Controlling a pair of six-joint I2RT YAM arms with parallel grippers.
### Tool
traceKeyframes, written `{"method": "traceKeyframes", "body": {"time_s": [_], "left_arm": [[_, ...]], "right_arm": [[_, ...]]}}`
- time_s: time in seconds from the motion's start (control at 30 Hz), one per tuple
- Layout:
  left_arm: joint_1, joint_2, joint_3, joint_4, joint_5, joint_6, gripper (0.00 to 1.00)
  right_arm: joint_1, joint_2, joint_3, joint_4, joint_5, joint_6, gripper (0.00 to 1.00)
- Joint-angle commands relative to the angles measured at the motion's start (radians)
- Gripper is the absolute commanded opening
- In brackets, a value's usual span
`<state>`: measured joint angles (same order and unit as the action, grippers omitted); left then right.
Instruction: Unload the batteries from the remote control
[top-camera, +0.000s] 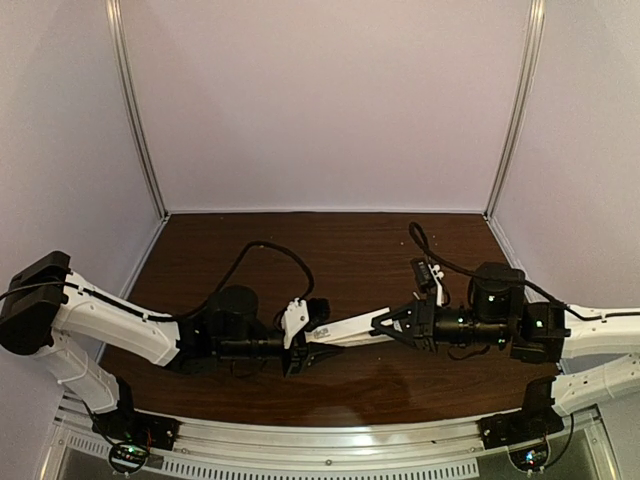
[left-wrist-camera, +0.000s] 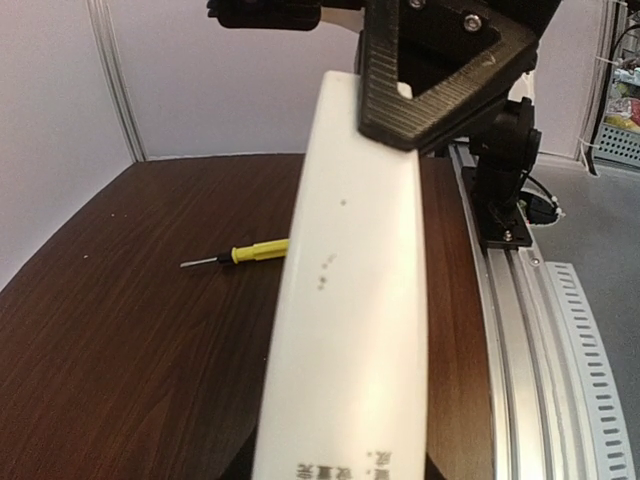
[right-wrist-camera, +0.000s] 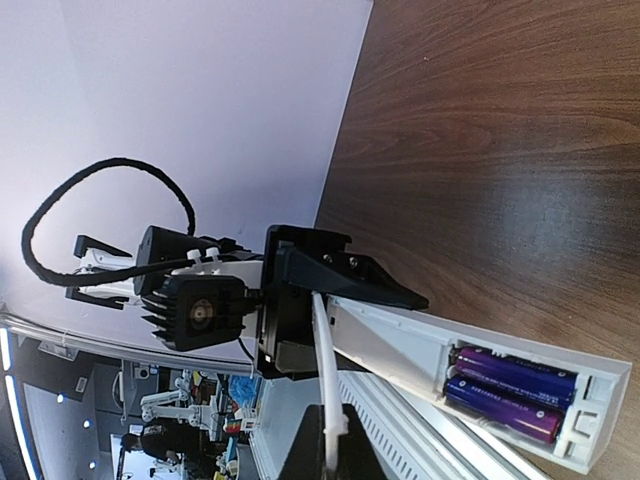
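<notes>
Holding the remote (top-camera: 345, 330) in the air above the table (top-camera: 380, 250), long axis running left to right between the two arms. Clamped at its left end by the left gripper (top-camera: 303, 338), jaws narrow on both sides of the white body. Not held by the right gripper (top-camera: 385, 325), which has the removed cover between its fingers. Cover already off. Showing the batteries (right-wrist-camera: 510, 388) side by side in the open bay at the right end, lying along the remote's length. Just beside the right jaws, well apart from the left. Probably best to lift them out across the bay, not along the axis. Also a screwdriver (left-wrist-camera: 255, 252) lying untouched on the table.
</notes>
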<state>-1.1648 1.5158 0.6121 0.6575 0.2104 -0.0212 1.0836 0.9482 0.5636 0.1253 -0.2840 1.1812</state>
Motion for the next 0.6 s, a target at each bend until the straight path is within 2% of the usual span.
{"method": "traceKeyframes", "body": {"time_s": [0.0,0.33,0.57], "left_arm": [[-0.001,-0.004,0.023,0.080,0.019,0.007,0.00],[-0.001,-0.047,-0.008,0.104,0.028,-0.006,0.00],[-0.001,-0.052,-0.012,0.106,0.026,-0.011,0.00]], "right_arm": [[0.006,-0.024,-0.006,-0.020,0.031,-0.007,0.01],[-0.002,-0.158,0.014,-0.151,0.170,-0.040,0.00],[-0.005,-0.215,0.039,-0.216,0.207,-0.064,0.00]]}}
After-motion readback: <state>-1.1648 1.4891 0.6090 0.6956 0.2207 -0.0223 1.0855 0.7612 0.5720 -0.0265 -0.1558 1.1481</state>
